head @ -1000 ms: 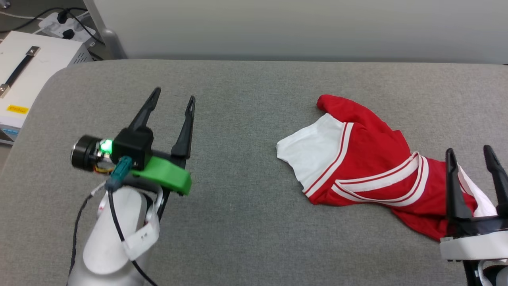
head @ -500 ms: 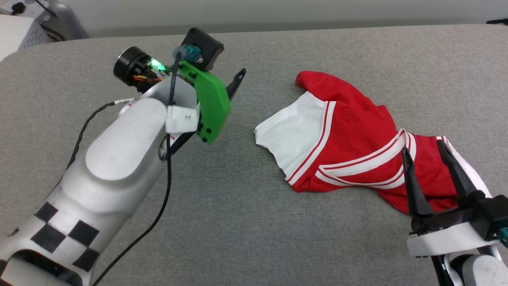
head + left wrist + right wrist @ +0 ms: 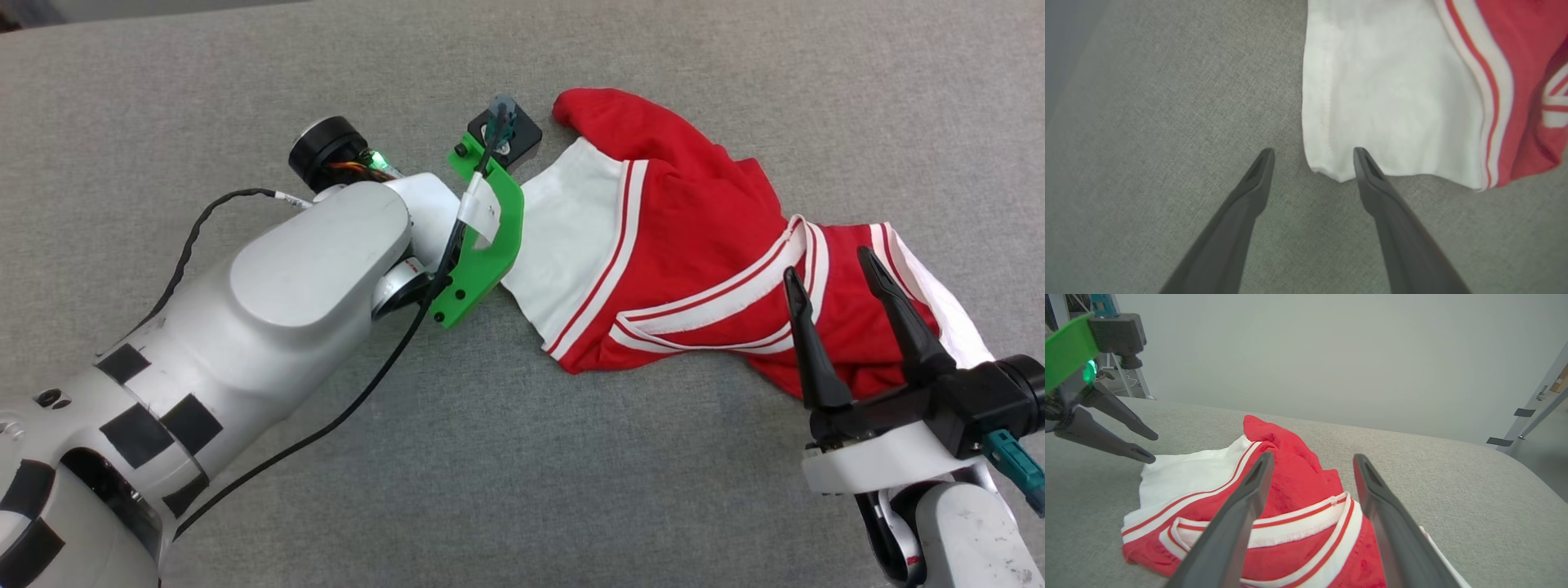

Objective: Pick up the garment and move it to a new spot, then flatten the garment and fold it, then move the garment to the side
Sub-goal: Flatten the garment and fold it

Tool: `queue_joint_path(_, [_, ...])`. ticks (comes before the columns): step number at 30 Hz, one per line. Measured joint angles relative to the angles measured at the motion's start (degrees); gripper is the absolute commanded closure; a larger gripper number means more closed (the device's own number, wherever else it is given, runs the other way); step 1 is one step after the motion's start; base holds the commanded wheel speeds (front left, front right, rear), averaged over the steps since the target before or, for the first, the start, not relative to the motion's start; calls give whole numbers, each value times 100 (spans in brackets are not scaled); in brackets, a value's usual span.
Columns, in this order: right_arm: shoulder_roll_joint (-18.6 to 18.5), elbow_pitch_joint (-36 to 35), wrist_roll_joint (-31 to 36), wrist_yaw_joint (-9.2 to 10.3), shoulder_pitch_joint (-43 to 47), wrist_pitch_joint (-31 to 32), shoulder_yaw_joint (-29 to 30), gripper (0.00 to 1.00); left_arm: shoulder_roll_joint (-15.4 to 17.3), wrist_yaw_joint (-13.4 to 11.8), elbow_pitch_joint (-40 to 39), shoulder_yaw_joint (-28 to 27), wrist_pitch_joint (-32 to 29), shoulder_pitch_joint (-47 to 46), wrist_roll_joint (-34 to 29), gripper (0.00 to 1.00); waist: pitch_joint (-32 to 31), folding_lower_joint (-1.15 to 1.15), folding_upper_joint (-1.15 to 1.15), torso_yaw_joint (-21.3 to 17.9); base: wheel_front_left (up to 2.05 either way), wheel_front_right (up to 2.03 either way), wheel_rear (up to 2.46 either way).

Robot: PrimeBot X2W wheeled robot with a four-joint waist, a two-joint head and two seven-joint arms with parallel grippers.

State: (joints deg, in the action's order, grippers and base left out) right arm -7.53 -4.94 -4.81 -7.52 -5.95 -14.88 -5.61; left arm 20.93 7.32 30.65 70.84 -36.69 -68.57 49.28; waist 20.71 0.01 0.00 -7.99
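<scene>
**Garment bunched on a grey table, both grippers open beside it**

Head view: the garment (image 3: 694, 237) — a red shirt with white sleeves and striped trim — lies crumpled on the grey table (image 3: 490, 457), right of centre. The left arm (image 3: 310, 278) reaches in from the lower left, its wrist above the edge of one white sleeve (image 3: 563, 245). The right gripper (image 3: 829, 265) hovers over the garment's right end, fingers spread wide, holding nothing.

Left wrist view: the left gripper (image 3: 1312, 154) is wide open and empty. One fingertip is over bare table, the other over the sleeve's hemmed corner — whether it touches the cloth cannot be told.

Right wrist view: the right gripper's open fingers point across the red body and the striped collar band (image 3: 1306, 523). The left gripper's tips sit at the sleeve's far edge.
</scene>
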Motion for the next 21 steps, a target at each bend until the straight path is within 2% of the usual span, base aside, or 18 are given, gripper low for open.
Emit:
queue_joint_path(4, [43, 8, 12, 0, -164, 0, -91, 0, -54, 0, 197, 209, -234, 17, -21, 0, 192, 0, 0, -132, 0, 0, 0])
queue_joint_path(7, [91, 44, 23, 0, -248, 0, -109, 0, -30, 0, 196, 137, -396, 63, -121, 0, 364, 0, 0, -269, 0, 0, 0])
queue_joint_path(8, [108, 65, 47, 0, -250, 0, -82, 0, 14, 0, 133, 89, -388, 68, -178, 65, 432, 0, 0, -310, 0, 0, 0])
queue_joint_path(9, [109, 78, 57, 0, -250, 0, -77, 0, 24, 0, 90, 85, -372, 72, -182, 100, 438, 0, 0, -305, 0, 0, 0])
queue_joint_path(16, [113, 91, 80, 0, -227, 0, 48, 0, 133, 0, -176, 208, 646, 218, -14, 100, 273, 0, 0, -170, 0, 0, 0])
queue_joint_path(18, [113, 96, 104, 0, -194, 0, 97, 0, 286, 0, -299, 241, 990, 294, 105, 100, 173, 0, 0, -114, 0, 0, 0])
queue_joint_path(21, [107, 101, 105, 0, -31, 0, 194, 0, 684, 0, -517, 223, 1461, 447, 341, 100, -8, 0, 0, -9, 0, 0, 0])
